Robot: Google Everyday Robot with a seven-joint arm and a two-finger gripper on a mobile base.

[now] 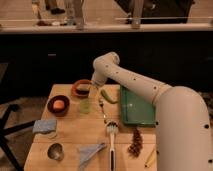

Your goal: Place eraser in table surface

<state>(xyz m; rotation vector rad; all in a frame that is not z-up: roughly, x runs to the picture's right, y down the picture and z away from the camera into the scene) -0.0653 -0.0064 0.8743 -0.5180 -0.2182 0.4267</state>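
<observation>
While the robot's thick white arm point(182, 125) fills the near right corner, the table surface point(70, 135) stretches away to its left, pale wooden planks carrying a scatter of small things. Nearest the front edge stand a metal cup point(55, 151) and a folded blue-grey sheet point(91, 151). Just right of them lies a brush point(111, 137), black handle toward the viewer and white bristles pointing away. A pinecone point(135, 142) and a thin yellow stick point(150, 157) lie near the arm. Farther in, a blue cloth point(44, 125) rests by the left edge. Beyond it sit a dark red bowl point(51, 106) holding something orange, a small green cup point(85, 106) and a slim utensil point(102, 111). A green tray point(135, 107) lies along the right side, with a green pod-shaped thing point(109, 96) just off its left rim.

At the far end the arm bends down from its elbow, and the gripper point(92, 90) hangs above the green cup, just beside the right rim of an orange bowl point(75, 93). Its fingers stand spread wide and hold nothing. The eraser point(80, 86), a dark block with a pale top, lies inside that bowl, not on the wood. Behind the table runs a dark counter front point(50, 55).
</observation>
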